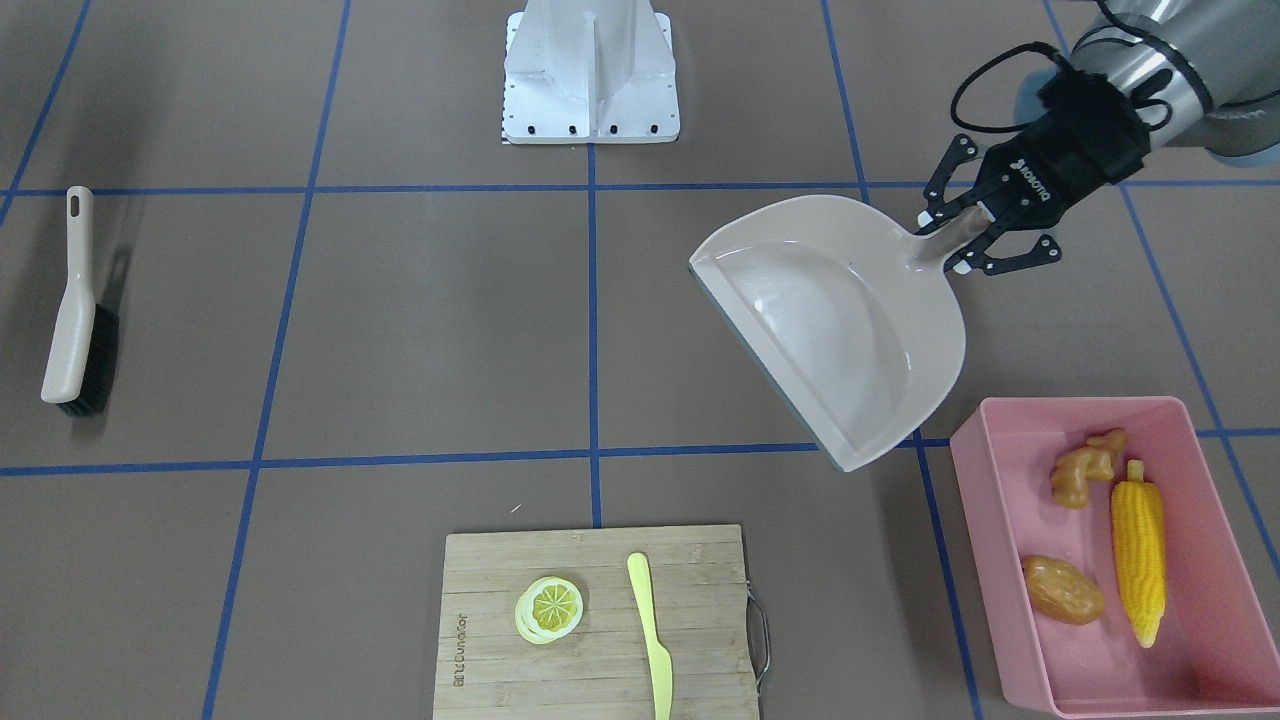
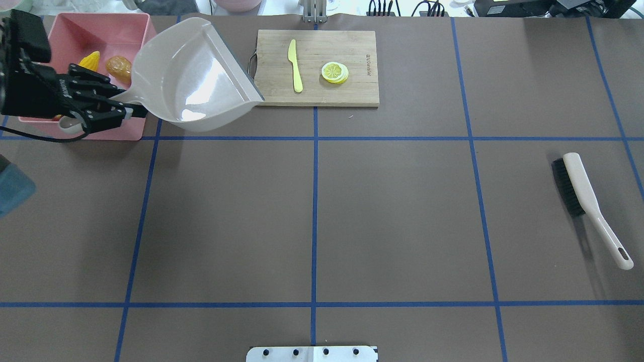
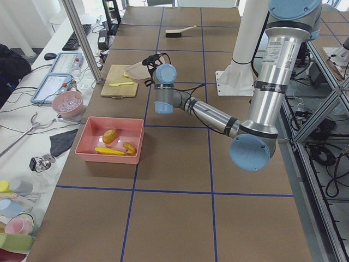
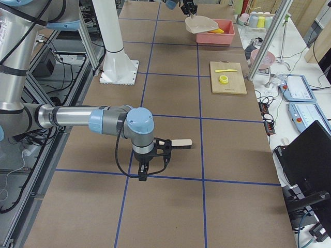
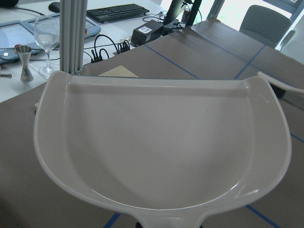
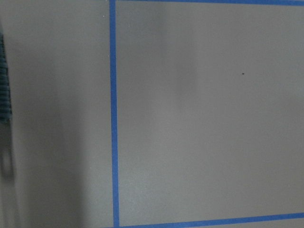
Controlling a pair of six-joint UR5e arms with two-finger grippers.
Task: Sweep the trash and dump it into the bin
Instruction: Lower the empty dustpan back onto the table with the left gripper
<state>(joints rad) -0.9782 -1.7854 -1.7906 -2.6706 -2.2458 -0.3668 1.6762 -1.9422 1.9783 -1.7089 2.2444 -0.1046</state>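
Observation:
My left gripper is shut on the handle of the beige dustpan and holds it tilted in the air beside the pink bin. The pan is empty, as the left wrist view shows. The yellow corn cob, the brown potato and the tan ginger root lie inside the bin. In the overhead view the gripper hides part of the bin. My right gripper shows only in the exterior right view, beside the brush; it is open.
The brush lies flat on the table on my right side. A wooden cutting board at the far edge carries a lemon slice and a pale yellow knife. The robot's white base plate stands at the near edge.

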